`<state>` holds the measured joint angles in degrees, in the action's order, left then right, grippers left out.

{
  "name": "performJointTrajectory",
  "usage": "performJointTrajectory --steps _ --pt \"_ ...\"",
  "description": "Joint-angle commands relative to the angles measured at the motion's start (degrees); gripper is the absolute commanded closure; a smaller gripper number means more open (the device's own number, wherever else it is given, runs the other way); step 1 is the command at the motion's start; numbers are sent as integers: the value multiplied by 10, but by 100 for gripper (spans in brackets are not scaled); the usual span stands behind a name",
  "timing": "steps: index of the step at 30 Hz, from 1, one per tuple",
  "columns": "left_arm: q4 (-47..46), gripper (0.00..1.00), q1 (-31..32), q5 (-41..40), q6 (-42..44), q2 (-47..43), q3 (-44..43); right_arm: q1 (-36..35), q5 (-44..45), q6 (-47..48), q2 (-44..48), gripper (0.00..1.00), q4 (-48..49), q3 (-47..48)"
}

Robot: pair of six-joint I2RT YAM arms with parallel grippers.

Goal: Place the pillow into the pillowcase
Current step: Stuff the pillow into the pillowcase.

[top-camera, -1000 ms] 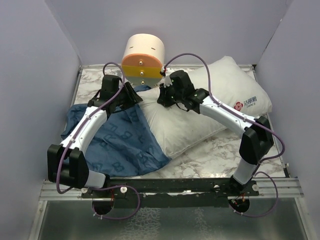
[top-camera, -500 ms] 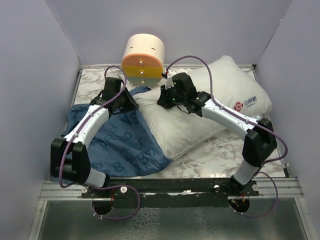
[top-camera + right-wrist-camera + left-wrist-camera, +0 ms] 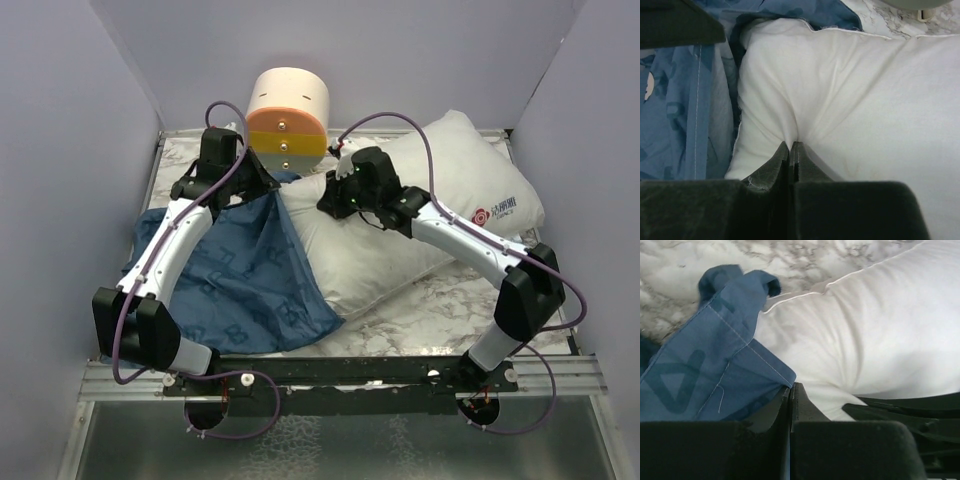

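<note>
left end effector (image 3: 790, 388): we see it clamped on the hem of the blue printed cloth pillowcase (image 3: 240, 285), holding that edge raised.
right end effector (image 3: 792, 145): we see it pinched tight on a fold of the plump white rectangular fabric pillow (image 3: 365, 255).
pillow: it lies on the marble-patterned bench (image 3: 450, 300), its left end meeting the pillowcase mouth.
behind: cream-and-orange cylinder (image 3: 288, 120).

White left arm (image 3: 172, 250) and right arm (image 3: 462, 237), black joints (image 3: 522, 300), looping purple cables (image 3: 388, 114).
</note>
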<state>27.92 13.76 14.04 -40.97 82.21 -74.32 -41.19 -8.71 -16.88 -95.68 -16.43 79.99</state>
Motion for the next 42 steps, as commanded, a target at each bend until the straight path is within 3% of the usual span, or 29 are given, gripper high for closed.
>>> performJointTrajectory --steps 1,10,14,17,21,25,26,30,32,35,38,42 --pt "-42 100 20 67 -12 -22 -55 -5 -57 -16 60 99 18 -34" --pt "-89 100 78 98 -30 80 -117 -5 -214 -95 141 99 225 -117" --pt "-119 100 108 129 -29 113 -176 -5 -158 -84 131 99 174 -123" --pt "-152 100 127 171 -35 122 -193 -5 -63 -89 120 99 103 -131" --pt "-201 100 135 195 -53 92 -140 18 6 -88 135 99 76 -165" --pt "-217 100 134 184 -51 74 -70 46 -3 -54 121 98 71 -168" --pt "-210 100 134 180 -45 81 -61 49 -14 -46 117 97 81 -168" --pt "-178 100 134 168 -26 143 -64 52 -72 -13 111 75 132 -164" --pt "-150 95 132 157 -22 192 -98 53 -93 0 116 66 137 -155" --pt "-103 72 129 91 -9 218 -161 54 -108 20 148 54 140 -154" --pt "-87 52 116 28 -7 209 -193 56 -120 38 197 44 133 -163" --pt "-79 37 83 12 -9 182 -205 57 -163 54 260 34 124 -174"
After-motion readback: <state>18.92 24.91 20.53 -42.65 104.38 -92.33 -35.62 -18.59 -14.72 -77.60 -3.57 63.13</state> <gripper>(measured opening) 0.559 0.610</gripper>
